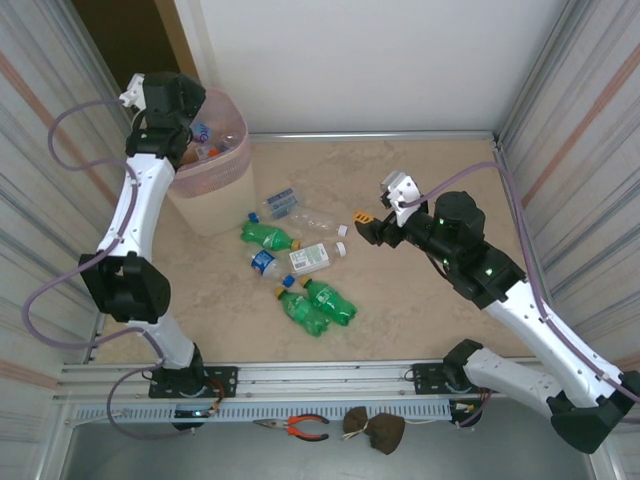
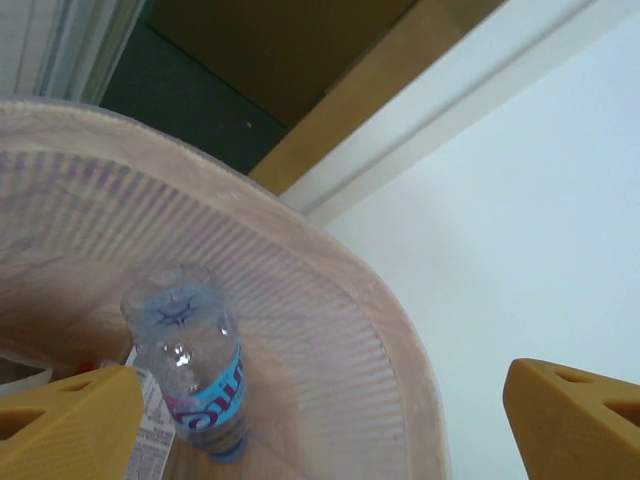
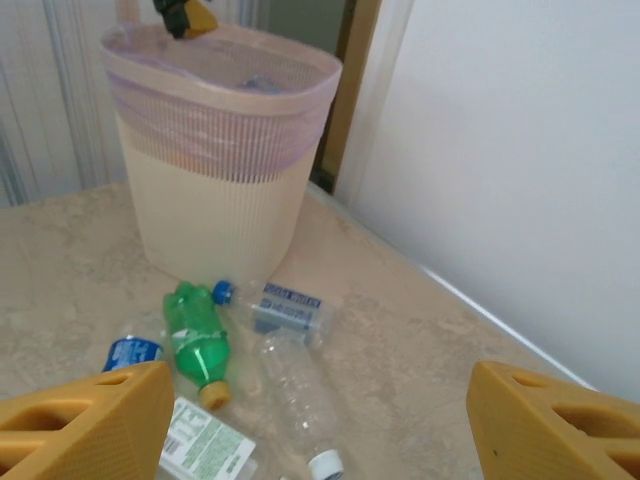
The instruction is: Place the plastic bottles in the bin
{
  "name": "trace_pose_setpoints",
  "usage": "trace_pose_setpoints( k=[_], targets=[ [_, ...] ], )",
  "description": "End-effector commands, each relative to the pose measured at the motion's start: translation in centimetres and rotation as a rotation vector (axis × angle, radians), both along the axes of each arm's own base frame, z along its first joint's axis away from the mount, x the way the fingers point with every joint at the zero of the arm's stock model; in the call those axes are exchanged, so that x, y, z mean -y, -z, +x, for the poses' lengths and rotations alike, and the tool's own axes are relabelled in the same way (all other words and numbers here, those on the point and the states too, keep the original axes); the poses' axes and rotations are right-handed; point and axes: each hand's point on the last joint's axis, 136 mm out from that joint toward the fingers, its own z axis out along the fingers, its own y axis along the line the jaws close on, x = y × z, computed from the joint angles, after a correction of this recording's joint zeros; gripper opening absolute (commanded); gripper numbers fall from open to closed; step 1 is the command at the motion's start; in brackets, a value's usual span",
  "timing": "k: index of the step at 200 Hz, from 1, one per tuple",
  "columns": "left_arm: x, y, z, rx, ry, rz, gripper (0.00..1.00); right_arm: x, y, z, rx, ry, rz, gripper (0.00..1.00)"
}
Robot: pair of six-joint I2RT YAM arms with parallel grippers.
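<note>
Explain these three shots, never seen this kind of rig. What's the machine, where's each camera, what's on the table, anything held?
These are two robot arms bolted at the near edge of a table, each ending in a two-finger gripper. The wide picture comes from a fixed camera above and behind them; the other two come from cameras on the wrists, so each shows its own yellow fingers. On the table stands a beige bin lined with a pink bag, with several plastic bottles lying beside it, green, clear and white-labelled. The left gripper hangs over the bin, open and empty; below it a clear blue-labelled bottle is inside the bin. The right gripper faces the bottles on the table, open too, holding nothing.
</note>
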Motion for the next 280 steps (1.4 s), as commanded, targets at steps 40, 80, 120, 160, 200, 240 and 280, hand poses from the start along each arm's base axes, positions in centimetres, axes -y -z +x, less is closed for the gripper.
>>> trace_pose_setpoints(
  k=[40, 80, 120, 160, 200, 240, 280],
  targets=[
    [3.8, -1.7, -3.7, -0.011, 0.301, 0.065, 0.89, -2.7, 3.7, 0.5, -0.178, -0.096, -0.11, 0.77],
    [6.0, -1.6, -6.6, -0.004, 0.45, 0.07, 0.89, -4.4, 7.6, 0.1, -0.293, -0.225, -0.258, 0.77],
    [7.5, -0.4, -9.6, -0.018, 0.549, 0.05, 0.88, -5.5, 11.6, 1.6, -0.38, -0.267, -0.398, 0.77],
    [8.4, 1.2, -12.2, -0.059, 0.617, 0.031, 0.87, -7.1, 15.1, 4.6, -0.452, -0.294, -0.486, 0.74],
    [9.0, 2.1, -14.4, -0.014, 0.643, -0.011, 0.86, -9.3, 17.8, 8.1, -0.469, -0.317, -0.53, 0.73],
    [9.4, 3.2, -15.3, -0.035, 0.657, -0.031, 0.86, -10.5, 21.2, 11.5, -0.494, -0.33, -0.597, 0.73],
    [10.1, 3.9, -15.2, -0.044, 0.671, -0.067, 0.85, -10.8, 25.7, 14.6, -0.545, -0.32, -0.654, 0.76]
  ],
)
